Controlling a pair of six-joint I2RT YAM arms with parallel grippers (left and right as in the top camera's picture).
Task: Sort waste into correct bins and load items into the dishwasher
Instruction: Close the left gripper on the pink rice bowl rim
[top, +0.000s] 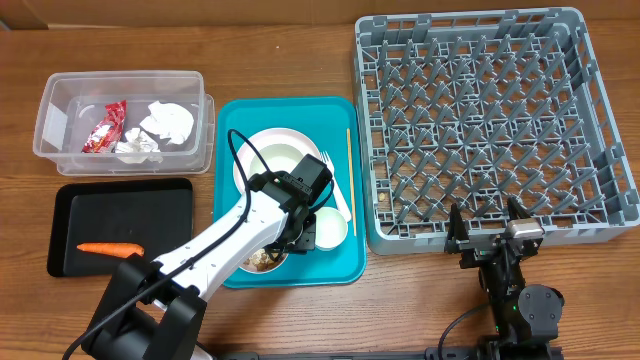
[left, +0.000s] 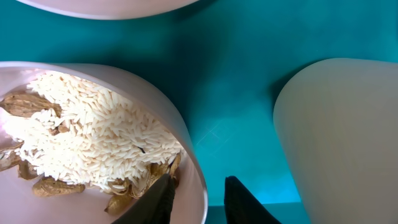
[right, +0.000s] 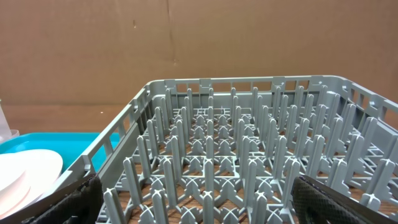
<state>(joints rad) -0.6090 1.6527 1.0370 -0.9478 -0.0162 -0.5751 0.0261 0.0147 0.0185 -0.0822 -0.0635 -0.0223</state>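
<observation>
- Our left claw (left: 202, 200) straddles the near rim of the rice bowl (left: 93, 81), with one finger inside against the wall and one outside. We cannot tell whether it is actually pinching the rim.
- We judge the step to be lifting this bowl to tip out its rice and nut scraps (left: 87, 140). We should clamp the rim firmly and keep the bowl level, since the grains lie heaped close to the lip.
- Room is tight. A small white bowl (left: 336, 137) stands just beside the outer finger on the teal tray (left: 236, 74), so we should rise straight up first.
- The black tray (top: 120, 205), holding the carrot (top: 110, 248), lies near the bench's front-left corner. The clear tub (top: 60, 100) is behind it. The way left looks open.
- Our right claw (right: 202, 196) hangs released, fingers wide, at the grey dish rack's (top: 600, 215) front wall.
</observation>
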